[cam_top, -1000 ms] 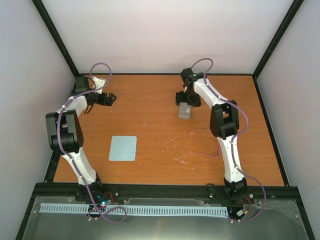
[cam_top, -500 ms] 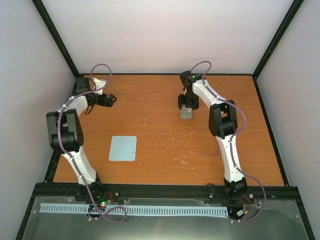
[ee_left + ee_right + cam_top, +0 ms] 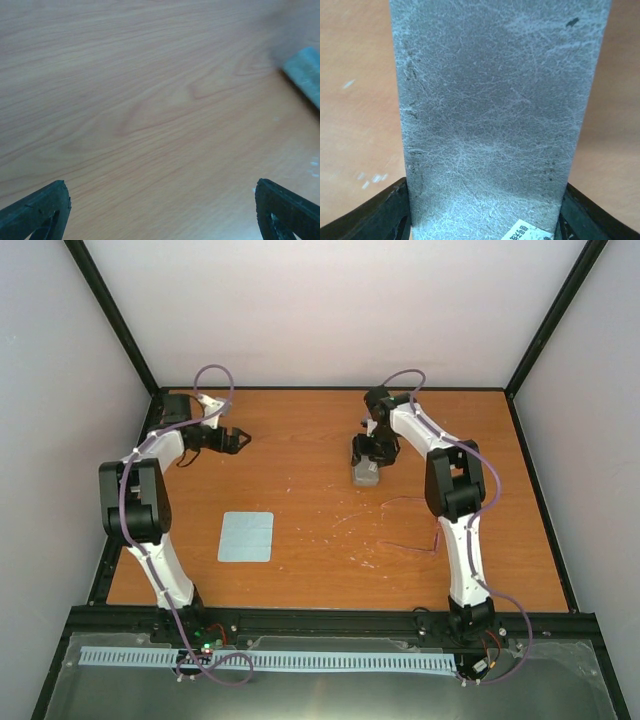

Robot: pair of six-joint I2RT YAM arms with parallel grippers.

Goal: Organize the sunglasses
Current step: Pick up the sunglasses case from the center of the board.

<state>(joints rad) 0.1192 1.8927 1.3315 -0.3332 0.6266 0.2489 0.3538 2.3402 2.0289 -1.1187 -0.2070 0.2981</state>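
Right wrist view: a grey, leathery-grained rectangular case [image 3: 490, 115] fills the frame, my right jaws clenched on its long sides. Left jaws gape over the orange wood-grain bench [image 3: 150, 100] — swung rightward since half a second ago. Wiry pink-purple sunglasses [image 3: 410, 546] lie apart from the case, on its near side.

Robot lab test cell, plain white walls [image 3: 330, 310], black frame [image 3: 112, 315], wooden table [image 3: 300, 445]
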